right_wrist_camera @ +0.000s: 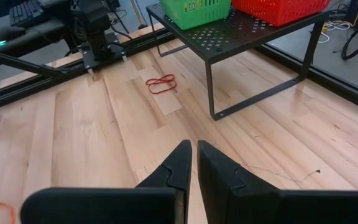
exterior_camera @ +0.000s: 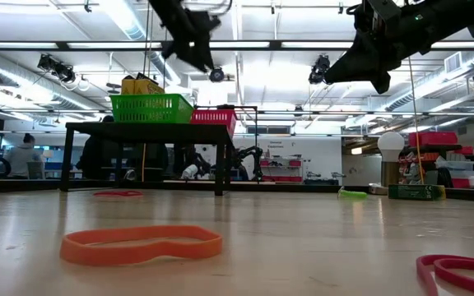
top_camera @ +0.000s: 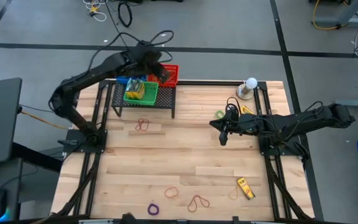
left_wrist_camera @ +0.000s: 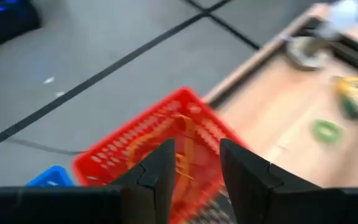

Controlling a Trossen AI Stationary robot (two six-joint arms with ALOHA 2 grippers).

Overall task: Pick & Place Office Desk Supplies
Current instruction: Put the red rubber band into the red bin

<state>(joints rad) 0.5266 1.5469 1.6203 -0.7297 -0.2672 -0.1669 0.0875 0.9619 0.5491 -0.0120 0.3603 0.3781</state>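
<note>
Left wrist view shows my left tool [left_wrist_camera: 194,171] spread above the red basket [left_wrist_camera: 129,158]; I keep it centred, while my right tool [right_wrist_camera: 194,163], pressed together, hovers over the bench [right_wrist_camera: 92,137].

Two dark, matte six-joint arms, black cables looped along the links. Behind each claw, blocky black housings; wedge-shaped black fingers [left_wrist_camera: 157,177] tapering to angular tips.

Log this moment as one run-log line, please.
left hand: open above red basket, nothing held | right hand: shut, empty, raised over table | rubber bands remain on the table
</note>
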